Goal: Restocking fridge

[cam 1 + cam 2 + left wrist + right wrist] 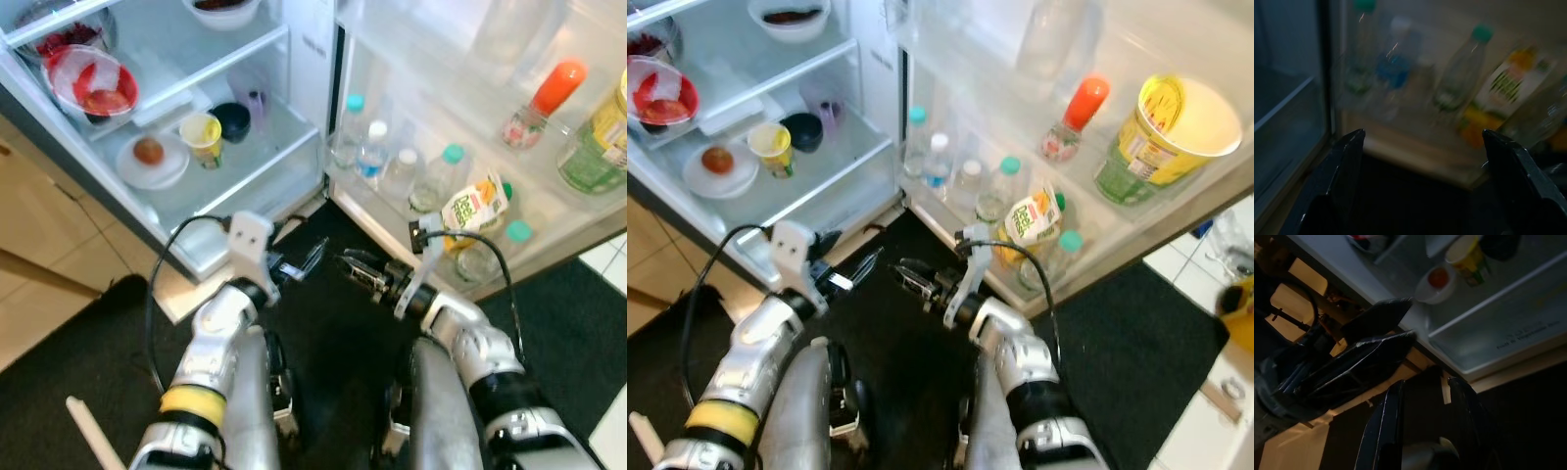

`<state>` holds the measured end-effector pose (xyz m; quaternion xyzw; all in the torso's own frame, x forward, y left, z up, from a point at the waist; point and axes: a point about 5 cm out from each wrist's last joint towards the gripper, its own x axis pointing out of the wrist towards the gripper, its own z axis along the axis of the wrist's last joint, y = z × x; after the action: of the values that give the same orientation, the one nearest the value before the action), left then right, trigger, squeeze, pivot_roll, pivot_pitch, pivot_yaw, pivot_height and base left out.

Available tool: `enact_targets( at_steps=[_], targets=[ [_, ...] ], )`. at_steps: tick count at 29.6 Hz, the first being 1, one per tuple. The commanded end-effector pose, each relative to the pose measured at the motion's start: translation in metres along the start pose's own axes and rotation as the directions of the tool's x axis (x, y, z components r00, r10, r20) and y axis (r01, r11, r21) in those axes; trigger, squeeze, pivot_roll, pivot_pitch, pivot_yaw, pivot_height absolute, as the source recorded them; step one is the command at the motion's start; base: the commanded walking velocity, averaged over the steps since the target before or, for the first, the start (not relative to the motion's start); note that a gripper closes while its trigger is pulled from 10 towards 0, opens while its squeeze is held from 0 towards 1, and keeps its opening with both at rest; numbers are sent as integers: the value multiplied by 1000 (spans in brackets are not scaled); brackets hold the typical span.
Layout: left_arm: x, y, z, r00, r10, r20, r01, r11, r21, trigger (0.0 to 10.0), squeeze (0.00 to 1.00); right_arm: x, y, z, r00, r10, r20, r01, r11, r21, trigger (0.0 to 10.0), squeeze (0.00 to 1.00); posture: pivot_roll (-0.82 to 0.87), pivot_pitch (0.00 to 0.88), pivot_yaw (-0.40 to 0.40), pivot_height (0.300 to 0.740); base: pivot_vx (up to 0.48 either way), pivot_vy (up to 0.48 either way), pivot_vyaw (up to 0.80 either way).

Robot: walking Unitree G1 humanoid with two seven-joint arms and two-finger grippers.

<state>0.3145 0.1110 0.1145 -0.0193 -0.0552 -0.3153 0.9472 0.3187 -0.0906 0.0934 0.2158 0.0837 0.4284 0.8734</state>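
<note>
**Both grippers hovering empty before the open fridge**

The robot is standing on a dark mat [323, 323] and looking down into an open fridge [294, 59], with the door [1176, 196] swung out to its right.

The left gripper [306, 262] is hovering low in front of the fridge's bottom edge. Its two black fingers [1347, 166] are spread wide apart and are holding nothing. The left wrist view is looking between them toward the door shelf.

The right gripper [361, 269] is hovering just beside the left one, tip facing tip, with a small gap between them. Its fingers [1388, 426] are parted a little and are also holding nothing.

Fridge interior:
- A white plate [152, 162] carrying a round brown item is sitting on the lower shelf.
- A yellow cup [202, 137] is standing just beside the plate.
- A dark bowl [233, 119] is standing behind the cup.
- A red-rimmed container [93, 83] is sitting on the shelf above.

Door shelves:
- Several clear bottles [374, 152] with teal, white and green caps are standing in a row on the lower shelf.
- A juice carton [474, 206] is leaning tilted among them.
- A large yellow tub [1161, 137] and an orange-capped bottle [1073, 117] are sitting on the shelf above.
</note>
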Motion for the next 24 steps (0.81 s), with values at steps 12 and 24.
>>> enact_targets(
  at_steps=[12, 24],
  targets=[
    [-5, -5, -42, 986, 8, -169, -13, 1000, -27, 10000, 0, -21, -23, -23, 991, -128, -42, 130, 991, 23, 10000, 0, 31, 89, 0, 684, 0, 0, 0],
    [-59, 10, -99, 890, 83, -448, -101, 995, -15, 10000, 0, -81, -51, -73, 897, -360, -258, 378, 926, 20, 10000, 0, 25, 70, 2, 723, 0, 0, 0]
  ],
)
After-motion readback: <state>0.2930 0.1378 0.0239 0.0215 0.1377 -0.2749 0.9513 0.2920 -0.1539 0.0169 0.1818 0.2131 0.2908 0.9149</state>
